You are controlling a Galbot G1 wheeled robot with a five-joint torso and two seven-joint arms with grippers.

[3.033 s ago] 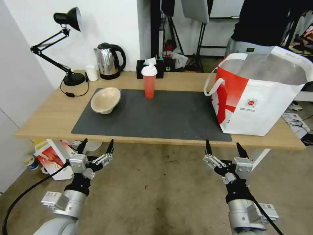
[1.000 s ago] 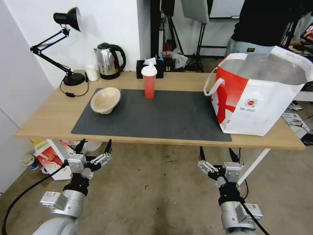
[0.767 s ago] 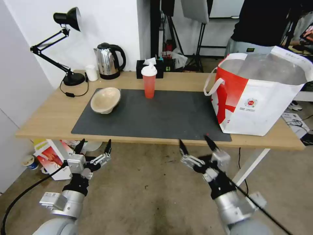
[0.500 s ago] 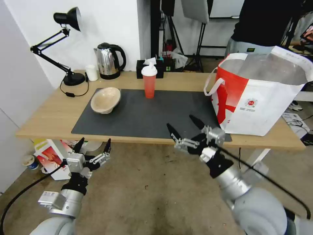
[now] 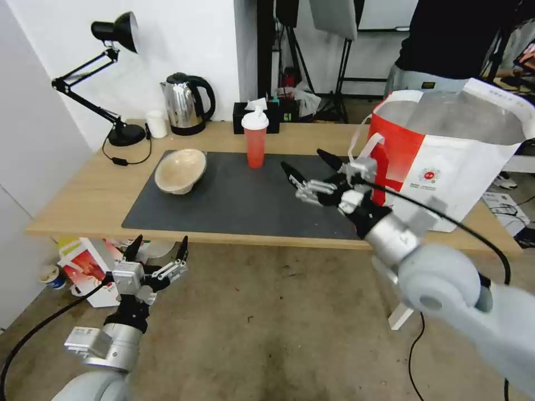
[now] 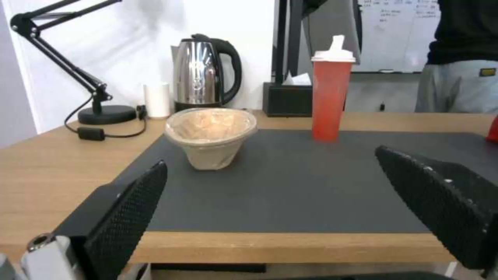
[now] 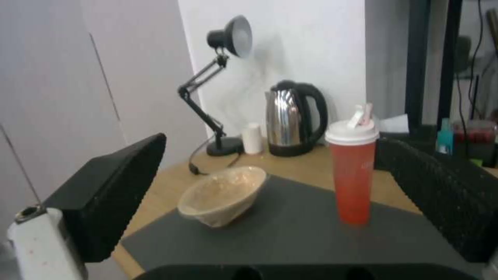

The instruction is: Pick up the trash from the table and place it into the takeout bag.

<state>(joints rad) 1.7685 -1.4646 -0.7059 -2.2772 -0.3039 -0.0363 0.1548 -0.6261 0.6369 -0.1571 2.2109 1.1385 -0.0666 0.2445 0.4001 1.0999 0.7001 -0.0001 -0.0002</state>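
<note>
No words can be read anywhere. The takeout bag [image 5: 446, 167] carries a small round red logo [image 5: 429, 175] on its white front — the tiny print beneath that logo is too small to make out.

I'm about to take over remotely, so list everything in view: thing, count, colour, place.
drink cup: 1, red, white lid, upright at the mat's far edge
pulp bowl: 1, beige, tilted, mat's left end
takeout bag: 1, white and red, open, table's right end
mat: 1, dark grey, on the table
table: 1, light wood
kettle: 1, steel and black, back left
small cup: 1, white, beside the kettle
lamp: 1, black, back left corner
tissue box: 1, black, behind the drink cup
right hand: open, over the mat
left hand: open, below the table's front edge
</note>
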